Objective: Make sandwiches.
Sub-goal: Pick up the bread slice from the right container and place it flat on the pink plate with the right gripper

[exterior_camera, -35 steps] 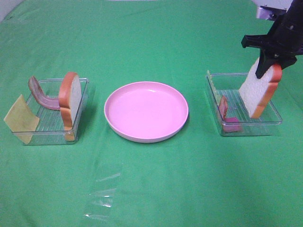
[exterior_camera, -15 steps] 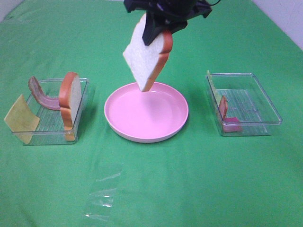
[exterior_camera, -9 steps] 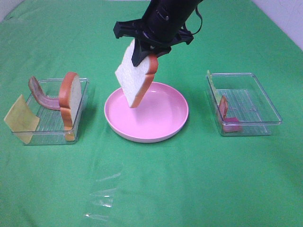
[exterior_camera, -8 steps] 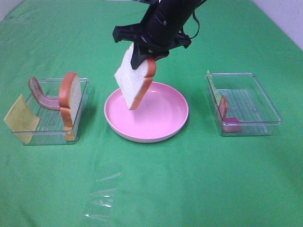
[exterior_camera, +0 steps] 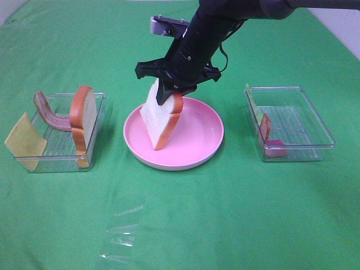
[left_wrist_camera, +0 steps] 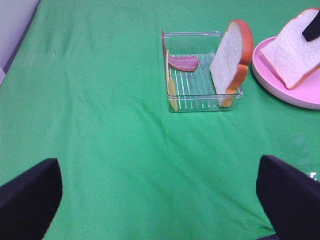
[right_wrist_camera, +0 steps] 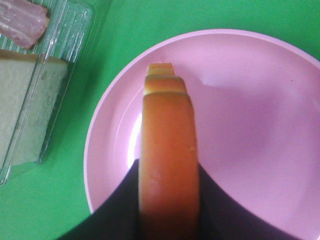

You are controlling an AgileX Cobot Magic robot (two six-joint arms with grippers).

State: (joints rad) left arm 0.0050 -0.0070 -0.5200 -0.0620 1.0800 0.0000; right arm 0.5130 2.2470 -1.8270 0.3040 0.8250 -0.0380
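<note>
My right gripper point(exterior_camera: 170, 97) is shut on the top of a white bread slice point(exterior_camera: 159, 119) with orange-brown crust. The slice stands tilted, its lower corner down on the left part of the pink plate point(exterior_camera: 197, 160). In the right wrist view the crust point(right_wrist_camera: 167, 150) shows edge-on between the dark fingers point(right_wrist_camera: 122, 202) over the plate point(right_wrist_camera: 260, 100). A second bread slice point(exterior_camera: 83, 117), a bacon strip point(exterior_camera: 48, 115) and a cheese square point(exterior_camera: 23, 140) sit in the left tray point(exterior_camera: 56, 166). My left gripper point(left_wrist_camera: 160, 210) is open and empty, far from that tray point(left_wrist_camera: 200, 107).
The right clear tray point(exterior_camera: 298, 154) holds pale lettuce point(exterior_camera: 251, 104), a bacon piece point(exterior_camera: 265, 128) and a pink piece point(exterior_camera: 275, 151). A crumpled clear plastic sheet point(exterior_camera: 121, 233) lies on the green cloth at the front left.
My right arm carried the bread slice from the right tray across to the pink plate and lowered it until its corner met the plate. The left tray's things have not moved.
</note>
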